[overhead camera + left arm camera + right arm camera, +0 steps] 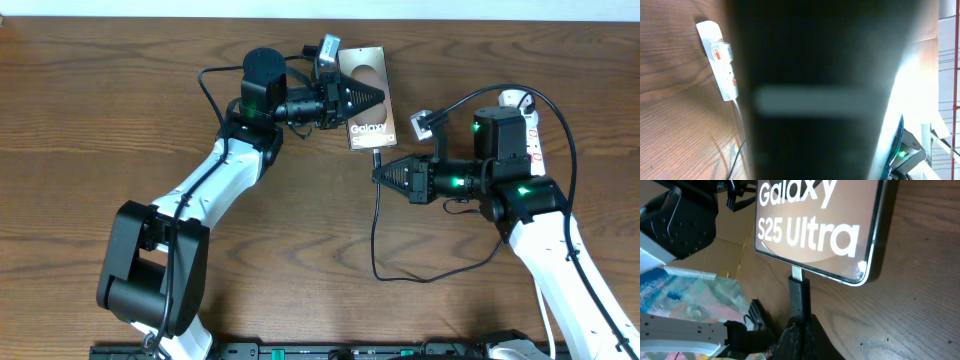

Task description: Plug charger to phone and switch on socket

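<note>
The phone (371,128) is held up above the top middle of the table with "Galaxy" on its bronze screen; it fills the top of the right wrist view (815,225). My left gripper (380,98) reaches in from the left and is closed over the phone's upper half. A dark blur hides its jaws in the left wrist view. My right gripper (380,173) (801,322) is shut on the charger's black plug (799,292). The plug's metal tip meets the phone's bottom edge. The charger's cable (376,235) loops down and to the right. The socket (517,99) (720,60) lies partly behind my right arm.
The table is brown wood. My right arm (530,205) covers the right side, and my left arm (200,190) crosses the left middle. A cardboard edge and clutter show past the table in the right wrist view (695,300).
</note>
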You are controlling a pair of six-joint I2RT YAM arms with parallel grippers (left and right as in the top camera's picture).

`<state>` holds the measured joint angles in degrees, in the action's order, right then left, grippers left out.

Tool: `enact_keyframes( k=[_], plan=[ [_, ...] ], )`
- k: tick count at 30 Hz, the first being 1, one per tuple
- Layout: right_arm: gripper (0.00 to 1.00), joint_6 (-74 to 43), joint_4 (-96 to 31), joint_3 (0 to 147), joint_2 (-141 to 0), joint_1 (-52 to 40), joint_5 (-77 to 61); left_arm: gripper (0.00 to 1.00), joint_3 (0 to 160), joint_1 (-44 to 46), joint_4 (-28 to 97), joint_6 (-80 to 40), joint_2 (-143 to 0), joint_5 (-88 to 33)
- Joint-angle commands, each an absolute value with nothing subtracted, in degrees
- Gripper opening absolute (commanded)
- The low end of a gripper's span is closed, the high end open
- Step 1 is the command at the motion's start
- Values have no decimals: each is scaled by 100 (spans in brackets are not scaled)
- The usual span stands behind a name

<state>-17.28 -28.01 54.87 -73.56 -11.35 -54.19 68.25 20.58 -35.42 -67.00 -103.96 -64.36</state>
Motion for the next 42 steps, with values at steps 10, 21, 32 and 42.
enact_keyframes(
  k=[10, 21, 32, 42],
  plan=[
    [1, -1935, -2759, 5457, -7352, -1210, -5301, 7, 7024, 2099, -3629, -6582, -10213, -6539],
    [1, -1997, -2644, 5459, -7352, -1435, -5245, 7, 7024, 2099, -3629, -6576, -10213, -6543],
    [1, -2084, -2637, 5459, -7352, -1457, -5096, 7, 7024, 2091, -3632, -6361, -10213, -6709],
    [1, -2104, -2637, 5459, -7352, -1457, -5087, 7, 7024, 2082, -3632, -6261, -10213, -6670]
  ],
)
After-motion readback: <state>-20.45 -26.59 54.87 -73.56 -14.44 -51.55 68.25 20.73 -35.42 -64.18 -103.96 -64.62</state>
